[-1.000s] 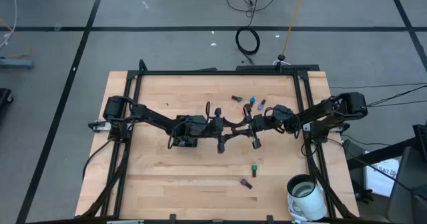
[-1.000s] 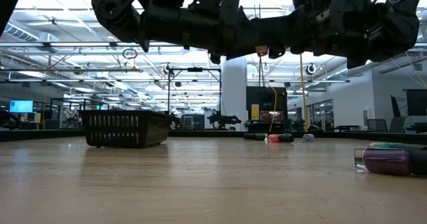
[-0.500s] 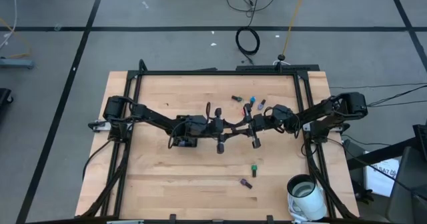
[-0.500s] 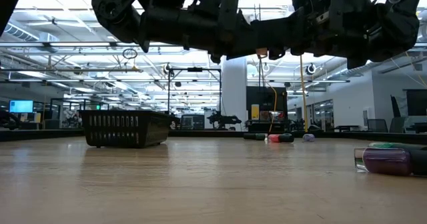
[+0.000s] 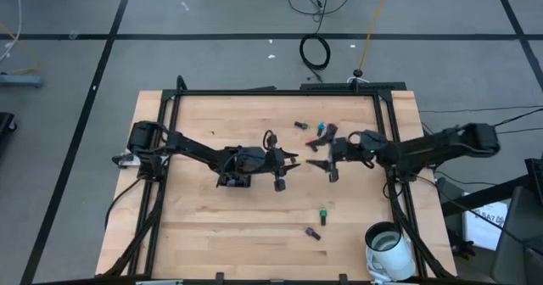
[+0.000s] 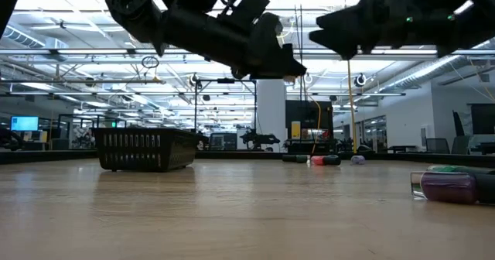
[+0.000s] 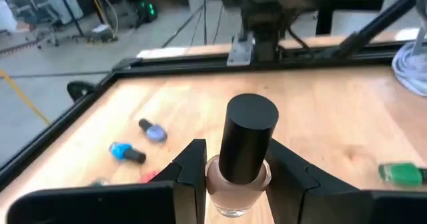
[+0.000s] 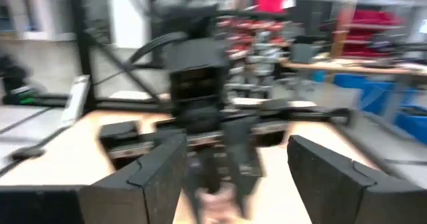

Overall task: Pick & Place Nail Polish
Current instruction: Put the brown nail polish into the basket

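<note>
My table (image 5: 212, 226) is bare pale wood inside a black frame, and both my arms reach over its middle, raised above the surface. My left gripper (image 7: 235, 184) is clamped on one nail polish bottle (image 7: 241, 159): the bottle sits upright between the two dark fingers (image 7: 190, 177), its round pale tan glass body pinched at the shoulders and its tall glossy black cap standing clear above them. My right gripper (image 5: 327, 167) hangs just beside it toward the right side of the table, apart from the bottle, its fingers (image 8: 150, 177) spread wide with nothing between them. Near the far edge lie a few more small bottles (image 5: 321, 132), one blue among them. Toward the near side lie a green bottle (image 5: 323, 215) and a purple bottle (image 5: 312, 232), both well apart from my grippers.
</note>
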Robot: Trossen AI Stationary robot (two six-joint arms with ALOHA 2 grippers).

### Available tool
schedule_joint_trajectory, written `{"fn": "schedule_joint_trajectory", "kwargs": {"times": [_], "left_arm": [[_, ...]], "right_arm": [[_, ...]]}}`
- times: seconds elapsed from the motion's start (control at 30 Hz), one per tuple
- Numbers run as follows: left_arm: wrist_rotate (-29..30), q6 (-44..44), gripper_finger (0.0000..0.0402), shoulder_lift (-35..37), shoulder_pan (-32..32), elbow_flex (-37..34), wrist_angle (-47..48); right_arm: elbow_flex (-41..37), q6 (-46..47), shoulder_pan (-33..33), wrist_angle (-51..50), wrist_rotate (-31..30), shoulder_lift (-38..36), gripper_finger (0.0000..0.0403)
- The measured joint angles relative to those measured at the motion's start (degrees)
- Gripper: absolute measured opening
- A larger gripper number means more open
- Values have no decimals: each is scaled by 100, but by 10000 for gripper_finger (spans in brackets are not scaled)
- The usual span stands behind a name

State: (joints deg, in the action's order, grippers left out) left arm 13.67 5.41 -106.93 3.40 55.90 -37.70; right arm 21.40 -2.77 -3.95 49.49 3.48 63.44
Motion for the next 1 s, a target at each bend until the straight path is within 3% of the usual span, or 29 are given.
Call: {"fn": "schedule_joint_trajectory", "kwargs": {"times": [0.3,0.5,0.73,0.8,0.87,1.0], "left_arm": [[717,-555,98,1192,498,-270,1892],[1823,-871,98,2193,901,-1136,2152],[2179,-2165,98,2769,1053,-2291,2110],[1615,-2286,98,2852,1100,-2515,1923],[515,-2389,98,2967,1103,-2718,1453],[-2727,-2809,98,3011,1122,-2962,-198]], "right_arm": [[-1012,-32,-9,165,-1341,-1395,233],[-1219,-126,-17,343,-1398,-1659,220],[-1223,-117,-17,287,-1396,-1638,212],[-1223,-116,-17,291,-1399,-1632,212],[-1223,-115,-17,298,-1398,-1625,212],[-1223,-113,-20,291,-1398,-1617,212]]}}
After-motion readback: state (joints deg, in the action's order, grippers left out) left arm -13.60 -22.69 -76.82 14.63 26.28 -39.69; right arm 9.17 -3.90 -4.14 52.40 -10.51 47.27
